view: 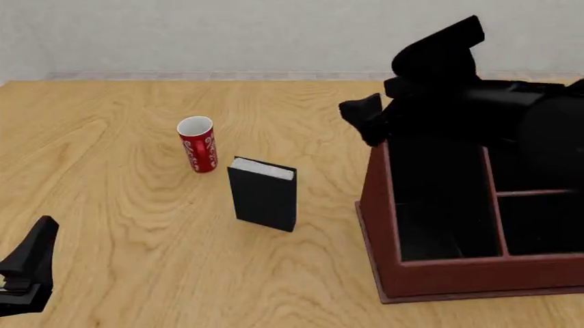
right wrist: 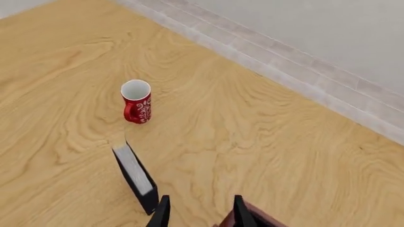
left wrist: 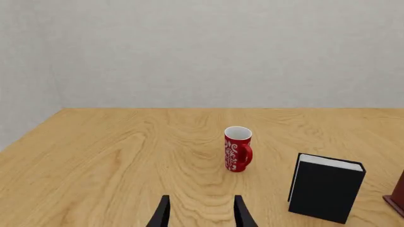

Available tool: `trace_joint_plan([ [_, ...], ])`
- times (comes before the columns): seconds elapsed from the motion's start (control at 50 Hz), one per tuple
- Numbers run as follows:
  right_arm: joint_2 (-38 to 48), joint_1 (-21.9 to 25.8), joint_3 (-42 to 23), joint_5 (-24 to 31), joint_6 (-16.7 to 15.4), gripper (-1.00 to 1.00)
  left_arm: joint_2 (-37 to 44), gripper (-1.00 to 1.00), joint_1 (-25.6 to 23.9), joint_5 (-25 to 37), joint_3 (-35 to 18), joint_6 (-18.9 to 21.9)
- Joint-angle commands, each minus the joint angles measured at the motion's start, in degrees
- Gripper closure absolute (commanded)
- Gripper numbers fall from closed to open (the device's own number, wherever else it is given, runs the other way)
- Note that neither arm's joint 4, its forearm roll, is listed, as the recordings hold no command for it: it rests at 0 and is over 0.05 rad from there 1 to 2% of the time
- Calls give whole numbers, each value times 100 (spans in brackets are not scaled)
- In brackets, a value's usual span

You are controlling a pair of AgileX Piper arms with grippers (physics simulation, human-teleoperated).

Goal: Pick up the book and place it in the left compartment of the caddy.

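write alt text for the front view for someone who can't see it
A black book stands upright on a wooden table, between a red patterned cup behind it to the left and a dark red caddy to the right. The right gripper hangs above the caddy's far left corner; the left gripper sits low at the near left edge.

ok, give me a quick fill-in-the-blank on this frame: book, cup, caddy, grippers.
1. The plain black hardcover book stands ____ on the wooden table.
2. The red-and-white patterned cup is ____ of any liquid.
3. Both the left gripper and right gripper hold ____.
4. The dark red-brown caddy has ____ sections.

Missing: upright; empty; nothing; three
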Motion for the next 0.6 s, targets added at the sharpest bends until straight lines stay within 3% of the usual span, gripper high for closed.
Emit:
trace_joint_plan([
  [0.02,419,274,-406,298,20,-100,-1,-100,1,0,0,0],
  [0.6,1340,835,-979,767,188,-100,0,-100,0,0,0,0],
])
